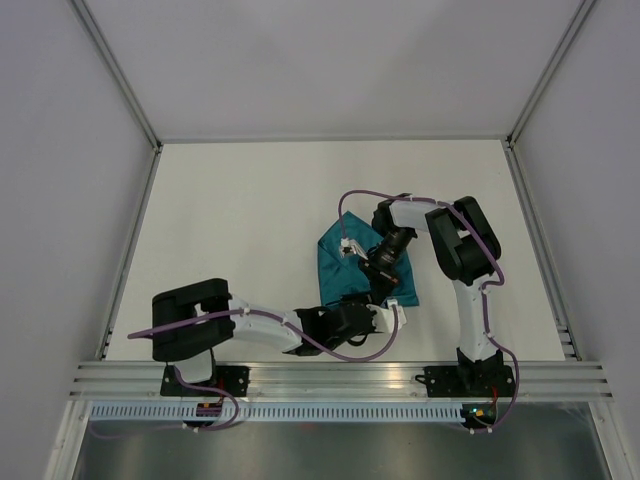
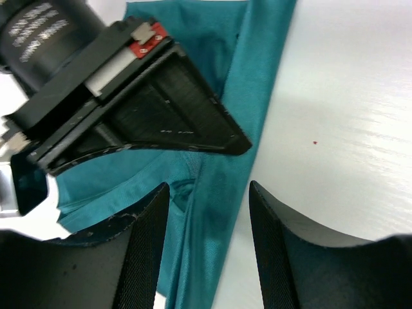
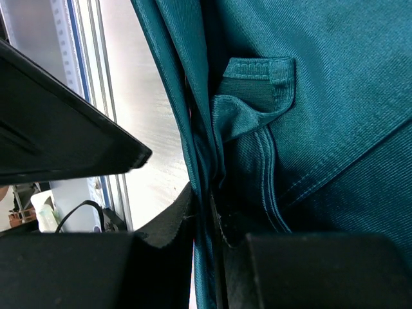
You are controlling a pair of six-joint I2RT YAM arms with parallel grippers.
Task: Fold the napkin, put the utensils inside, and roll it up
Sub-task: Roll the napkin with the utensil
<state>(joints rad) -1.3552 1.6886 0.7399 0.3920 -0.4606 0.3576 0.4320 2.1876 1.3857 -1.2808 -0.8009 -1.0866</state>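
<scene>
Teal square cloth napkin (image 1: 338, 265), soft and folded, is pinched at its edge between the fingers of the right gripper (image 3: 206, 215), shut tight; the left gripper (image 2: 209, 193) stands wide, straddling a folded edge.

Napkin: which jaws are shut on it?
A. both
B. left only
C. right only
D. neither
C: in the right wrist view the napkin is pinched between the right jaws, while the left jaws stand open over its edge.
</scene>
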